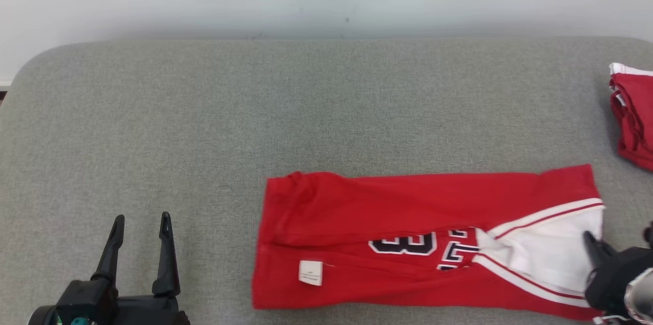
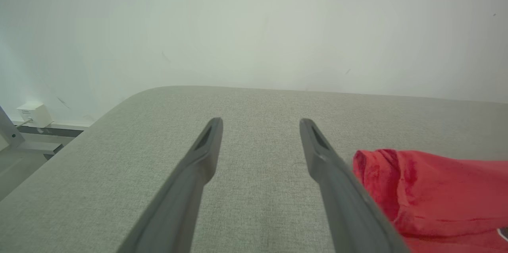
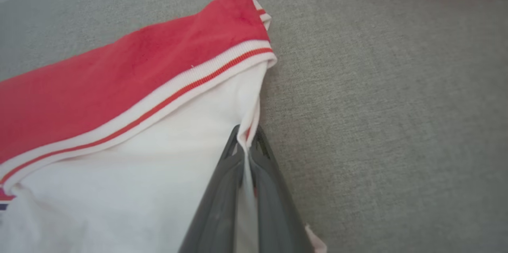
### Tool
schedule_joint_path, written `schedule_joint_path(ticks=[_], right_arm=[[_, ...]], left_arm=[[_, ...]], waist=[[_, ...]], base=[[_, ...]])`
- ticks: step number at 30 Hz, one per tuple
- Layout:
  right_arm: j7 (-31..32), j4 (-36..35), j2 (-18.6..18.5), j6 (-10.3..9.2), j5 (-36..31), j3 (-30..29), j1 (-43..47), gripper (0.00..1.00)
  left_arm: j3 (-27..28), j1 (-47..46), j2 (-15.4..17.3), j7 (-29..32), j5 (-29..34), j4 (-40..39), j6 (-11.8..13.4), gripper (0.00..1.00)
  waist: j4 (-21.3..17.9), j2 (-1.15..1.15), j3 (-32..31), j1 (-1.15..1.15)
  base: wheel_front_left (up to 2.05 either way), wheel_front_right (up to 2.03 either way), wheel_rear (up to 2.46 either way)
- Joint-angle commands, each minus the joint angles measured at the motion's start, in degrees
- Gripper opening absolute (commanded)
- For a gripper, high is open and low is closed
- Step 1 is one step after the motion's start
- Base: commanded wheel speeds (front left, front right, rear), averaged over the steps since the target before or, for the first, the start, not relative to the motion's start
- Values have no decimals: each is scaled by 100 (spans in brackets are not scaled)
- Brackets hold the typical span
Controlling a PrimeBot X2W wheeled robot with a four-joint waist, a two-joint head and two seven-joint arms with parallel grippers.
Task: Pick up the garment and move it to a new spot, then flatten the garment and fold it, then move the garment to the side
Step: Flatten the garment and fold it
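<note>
The soft red garment (image 1: 387,213) is laid lower right on the woven grey table (image 1: 204,110), a long strip running left to right. Its white end is pinched by the right gripper (image 3: 247,141); the left gripper (image 1: 142,225) is spread.

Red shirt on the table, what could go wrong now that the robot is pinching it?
1. The right gripper pinches only a thin white edge of the red shirt, so it might slip out.
2. The left gripper is open and apart from the shirt, so lifting one end may undo the fold.
</note>
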Motion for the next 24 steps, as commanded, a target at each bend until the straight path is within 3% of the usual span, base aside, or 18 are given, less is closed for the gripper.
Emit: schedule_joint_path(ticks=[1, 6, 12, 24], right_arm=[[-39, 47, -102, -29, 57, -43, 53, 0], [-171, 20, -349, -26, 187, -58, 113, 0], [-296, -511, -425, -23, 192, 174, 210, 0], [0, -2485, 55, -23, 249, 291, 708, 0]], left_arm=[[26, 79, -21, -2, 36, 9, -4, 100], [26, 185, -74, -2, 89, -79, 15, 100], [97, 251, -110, -2, 72, -56, -40, 100], [136, 248, -124, -2, 74, -6, -54, 100]], waist=[[-21, 0, -34, 0], [-68, 0, -104, 0], [-180, 0, -117, 0], [-246, 0, -173, 0]], base=[[0, 0, 0], [0, 0, 0], [0, 0, 0], [0, 0, 0]])
